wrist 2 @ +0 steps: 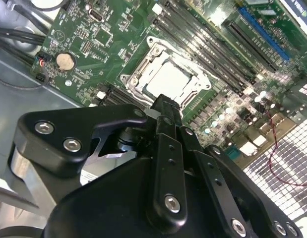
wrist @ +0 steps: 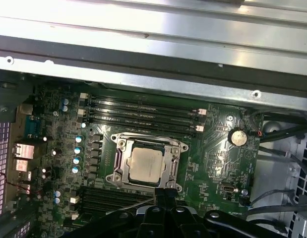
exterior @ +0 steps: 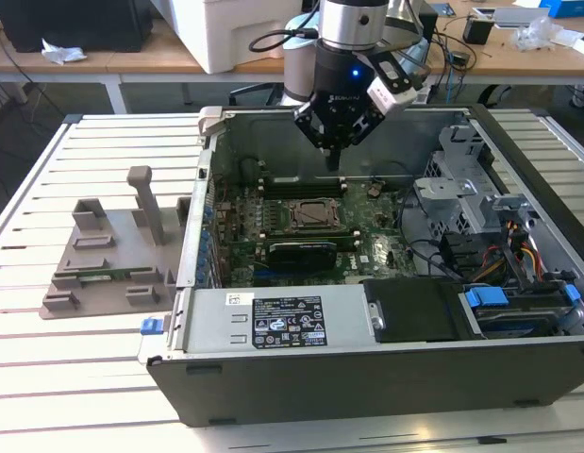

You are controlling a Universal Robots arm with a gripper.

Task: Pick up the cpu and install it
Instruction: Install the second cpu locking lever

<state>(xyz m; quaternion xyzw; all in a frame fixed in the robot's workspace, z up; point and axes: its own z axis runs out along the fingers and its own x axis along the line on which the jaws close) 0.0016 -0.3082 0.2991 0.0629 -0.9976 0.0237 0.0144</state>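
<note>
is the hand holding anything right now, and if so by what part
Nothing is held. The hand hangs above the open case with its fingers closed together and empty, while the cpu already sits in the socket on the motherboard.

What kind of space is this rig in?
Likely a lab or workshop bench for PC assembly: an open computer case lies on a slatted white table, the end effector hangs above its motherboard, and cluttered wooden desks stand behind.
</note>
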